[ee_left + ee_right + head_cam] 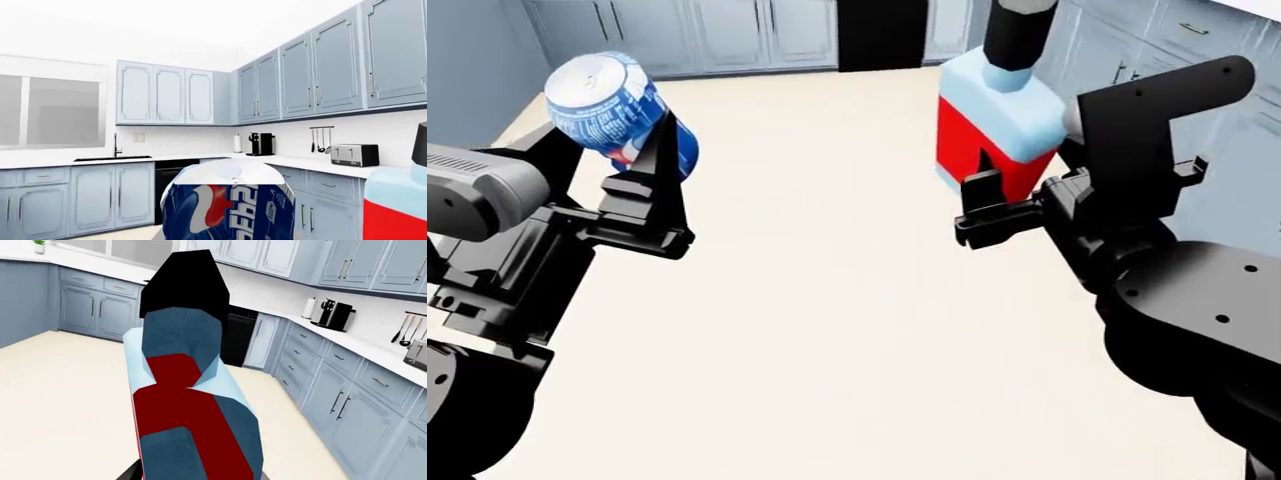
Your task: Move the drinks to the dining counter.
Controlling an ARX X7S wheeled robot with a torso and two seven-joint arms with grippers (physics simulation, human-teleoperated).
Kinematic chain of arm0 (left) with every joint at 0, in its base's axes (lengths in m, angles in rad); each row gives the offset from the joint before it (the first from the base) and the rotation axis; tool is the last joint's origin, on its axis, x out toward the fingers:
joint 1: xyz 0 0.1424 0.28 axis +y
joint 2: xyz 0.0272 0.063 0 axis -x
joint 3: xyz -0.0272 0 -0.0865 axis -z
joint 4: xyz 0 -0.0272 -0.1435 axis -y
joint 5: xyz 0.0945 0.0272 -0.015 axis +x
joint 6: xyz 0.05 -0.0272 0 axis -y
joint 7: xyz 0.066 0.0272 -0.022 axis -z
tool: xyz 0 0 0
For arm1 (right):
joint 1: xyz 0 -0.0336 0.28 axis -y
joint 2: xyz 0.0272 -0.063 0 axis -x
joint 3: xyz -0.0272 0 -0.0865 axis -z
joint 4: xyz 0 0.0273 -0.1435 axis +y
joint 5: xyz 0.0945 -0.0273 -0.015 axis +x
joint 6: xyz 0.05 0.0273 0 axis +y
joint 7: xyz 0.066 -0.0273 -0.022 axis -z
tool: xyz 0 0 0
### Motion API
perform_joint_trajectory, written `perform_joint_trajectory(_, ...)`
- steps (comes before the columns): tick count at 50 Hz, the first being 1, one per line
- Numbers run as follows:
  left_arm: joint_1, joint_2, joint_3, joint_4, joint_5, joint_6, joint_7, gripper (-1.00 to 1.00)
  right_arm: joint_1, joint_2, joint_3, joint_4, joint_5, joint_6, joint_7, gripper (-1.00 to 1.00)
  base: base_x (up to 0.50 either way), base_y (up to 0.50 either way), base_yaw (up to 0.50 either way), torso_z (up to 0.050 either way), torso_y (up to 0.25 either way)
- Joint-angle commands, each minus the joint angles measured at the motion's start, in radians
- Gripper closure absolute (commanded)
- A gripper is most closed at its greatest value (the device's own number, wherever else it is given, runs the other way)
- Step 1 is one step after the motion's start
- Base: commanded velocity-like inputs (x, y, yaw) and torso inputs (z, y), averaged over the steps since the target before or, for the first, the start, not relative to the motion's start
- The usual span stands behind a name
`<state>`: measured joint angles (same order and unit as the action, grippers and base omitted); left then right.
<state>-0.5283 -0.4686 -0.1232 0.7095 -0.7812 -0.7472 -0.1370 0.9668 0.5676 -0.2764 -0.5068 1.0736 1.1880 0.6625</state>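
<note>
Open cream floor [827, 300] lies ahead, cabinets [694, 30] beyond. My left gripper [641, 190] clamps the can [614, 105]; my right gripper [1001, 205] clamps the bottle [994, 120].

We see 2 drinks, both aloft over cream floor. Blue Pepsi can [614, 105], silver top, tilted, clamped in left tool [647, 190]. Light-blue bottle [1001, 120], red label, black cap, upright in right tool [994, 215].

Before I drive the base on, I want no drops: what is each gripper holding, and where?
The left gripper holds the Pepsi can by its lower body; the right gripper holds the bottle at its red-labelled base.
</note>
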Motion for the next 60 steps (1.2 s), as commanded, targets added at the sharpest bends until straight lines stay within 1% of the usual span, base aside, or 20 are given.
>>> perform_joint_trajectory(1,-0.002,-0.002,-0.004,0.001,-0.015,0.007,-0.012,1.0,0.015,0.002,0.018,-0.008,-0.031,0.009,0.012,1.0,0.07,0.43,0.41,0.0,0.0)
perform_joint_trajectory(17,0.006,-0.005,-0.003,0.001,-0.017,0.015,-0.014,1.0,0.013,-0.002,0.045,0.001,0.009,0.019,0.036,1.0,0.05,0.45,0.4,0.0,0.003)
perform_joint_trajectory(30,0.004,-0.008,0.0,-0.001,-0.018,0.02,-0.016,1.0,0.012,-0.007,0.057,0.015,0.027,0.012,0.04,1.0,-0.08,0.51,0.0,0.001,0.002)
perform_joint_trajectory(40,0.0,-0.009,0.006,-0.007,-0.018,0.024,-0.015,1.0,0.019,0.008,0.026,-0.001,-0.001,0.002,0.027,1.0,-0.06,0.51,0.0,0.001,0.002)
perform_joint_trajectory(41,0.001,-0.009,0.007,-0.007,-0.017,0.024,-0.015,1.0,0.027,0.017,0.0,-0.012,-0.025,-0.001,0.015,1.0,-0.08,0.51,0.0,0.0,0.01)
perform_joint_trajectory(43,0.003,-0.01,0.007,-0.008,-0.016,0.026,-0.015,1.0,0.027,0.011,0.01,-0.008,-0.007,0.002,0.019,1.0,-0.13,0.51,0.0,0.0,0.0)
perform_joint_trajectory(44,0.004,-0.009,0.008,-0.008,-0.015,0.028,-0.015,1.0,0.033,0.016,-0.002,-0.015,-0.027,0.007,0.033,1.0,-0.14,0.51,0.0,0.0,0.0)
perform_joint_trajectory(45,0.006,-0.009,0.007,-0.008,-0.015,0.029,-0.015,1.0,0.035,0.024,-0.018,-0.019,-0.039,0.008,0.024,1.0,0.03,0.5,0.22,0.0,0.01)
perform_joint_trajectory(60,0.018,-0.013,0.005,-0.005,-0.017,0.037,-0.018,1.0,0.031,0.025,-0.017,-0.021,-0.029,0.003,0.031,1.0,0.02,0.5,0.22,0.0,0.002)
